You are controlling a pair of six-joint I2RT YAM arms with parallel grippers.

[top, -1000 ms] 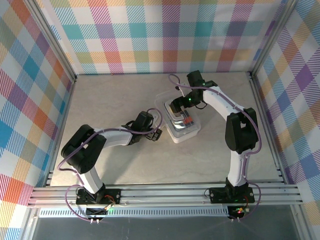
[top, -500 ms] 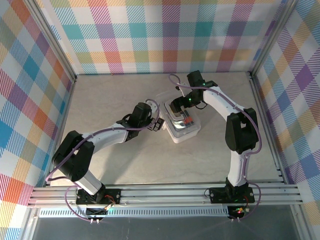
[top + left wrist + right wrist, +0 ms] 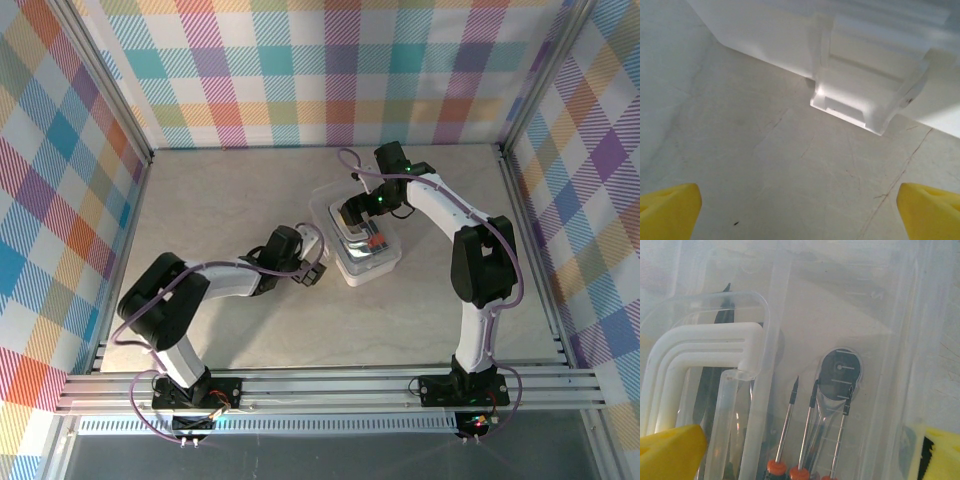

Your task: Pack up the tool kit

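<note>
The tool kit's translucent whitish case (image 3: 385, 262) lies mid-table. In the right wrist view its white handle (image 3: 700, 347) is at the left. Through the plastic I see three red-collared screwdrivers (image 3: 786, 425) and the round head of the chrome ratchet (image 3: 840, 374). My right gripper (image 3: 350, 215) hovers open over the case, its yellow fingertips (image 3: 670, 450) wide apart over the plastic. My left gripper (image 3: 318, 265) sits low on the table just left of the case. It is open with only bare table between its fingertips (image 3: 667, 210), facing a moulded clasp block (image 3: 865, 97) on the case's side.
The pale marbled table (image 3: 230, 200) is ringed by plaid walls and aluminium posts (image 3: 510, 160). Open tabletop lies behind and in front of the case. The rail with both arm bases (image 3: 330, 390) runs along the near edge.
The left arm stretched up towards the case's left edge, then drew back to about where it was one second ago. The right arm and the case have not moved.
</note>
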